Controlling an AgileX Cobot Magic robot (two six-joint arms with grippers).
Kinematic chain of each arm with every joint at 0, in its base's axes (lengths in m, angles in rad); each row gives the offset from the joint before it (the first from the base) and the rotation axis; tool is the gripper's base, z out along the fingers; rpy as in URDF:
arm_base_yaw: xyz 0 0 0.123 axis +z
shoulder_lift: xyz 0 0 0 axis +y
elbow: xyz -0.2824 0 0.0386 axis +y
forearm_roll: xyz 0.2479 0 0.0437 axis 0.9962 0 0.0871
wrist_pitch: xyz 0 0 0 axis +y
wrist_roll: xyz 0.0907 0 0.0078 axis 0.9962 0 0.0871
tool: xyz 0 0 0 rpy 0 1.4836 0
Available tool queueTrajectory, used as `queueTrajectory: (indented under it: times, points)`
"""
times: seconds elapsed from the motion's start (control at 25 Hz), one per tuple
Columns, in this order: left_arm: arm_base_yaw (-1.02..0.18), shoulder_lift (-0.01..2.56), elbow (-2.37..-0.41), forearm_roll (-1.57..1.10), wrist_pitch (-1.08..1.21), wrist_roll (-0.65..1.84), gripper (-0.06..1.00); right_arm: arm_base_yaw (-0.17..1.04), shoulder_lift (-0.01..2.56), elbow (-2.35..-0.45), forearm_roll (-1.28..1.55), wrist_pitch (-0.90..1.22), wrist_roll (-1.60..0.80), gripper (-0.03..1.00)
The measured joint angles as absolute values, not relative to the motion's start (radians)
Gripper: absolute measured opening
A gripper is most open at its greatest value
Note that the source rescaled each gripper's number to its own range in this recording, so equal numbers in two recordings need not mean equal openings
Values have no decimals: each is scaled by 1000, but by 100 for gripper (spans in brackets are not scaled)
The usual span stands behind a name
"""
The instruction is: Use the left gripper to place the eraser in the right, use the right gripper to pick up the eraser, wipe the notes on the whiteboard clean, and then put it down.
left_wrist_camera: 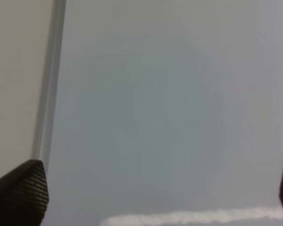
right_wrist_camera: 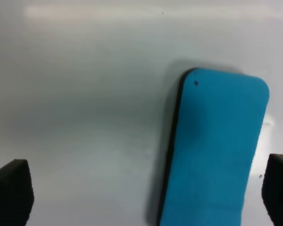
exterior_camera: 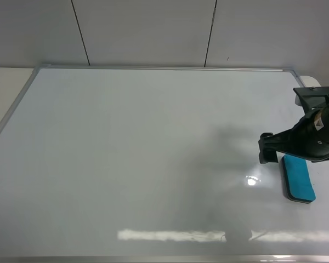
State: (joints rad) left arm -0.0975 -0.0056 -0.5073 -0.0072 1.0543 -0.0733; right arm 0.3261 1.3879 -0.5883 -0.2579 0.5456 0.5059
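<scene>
The whiteboard (exterior_camera: 142, 153) fills the exterior high view, and no red notes show on it. The teal-blue eraser (exterior_camera: 299, 178) lies flat on the board near its right front. My right gripper (exterior_camera: 268, 149) hovers just left of and behind the eraser, apart from it. In the right wrist view the right gripper (right_wrist_camera: 144, 190) is open and empty, with the eraser (right_wrist_camera: 217, 150) on the board between its fingertips, closer to one of them. My left gripper (left_wrist_camera: 153, 190) is open and empty over bare board beside the silver frame (left_wrist_camera: 47, 94). It is out of the exterior high view.
A beige table surface (exterior_camera: 5, 93) lies left of the board. Grey wall panels (exterior_camera: 148, 33) stand behind it. A small white object (exterior_camera: 312, 81) sits at the board's far right corner. A strip of glare (exterior_camera: 208, 235) runs along the board's front edge.
</scene>
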Motion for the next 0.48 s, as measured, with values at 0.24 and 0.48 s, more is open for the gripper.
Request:
queueTrajectory:
  times: [0.24, 0.48]
  points:
    - [-97, -6, -507, -7, 1054, -73, 100, 323, 1387, -590, -257, 529, 512, 100]
    - [-97, -6, -507, -7, 1054, -73, 100, 235, 1266, -676, -259, 645, 512, 100]
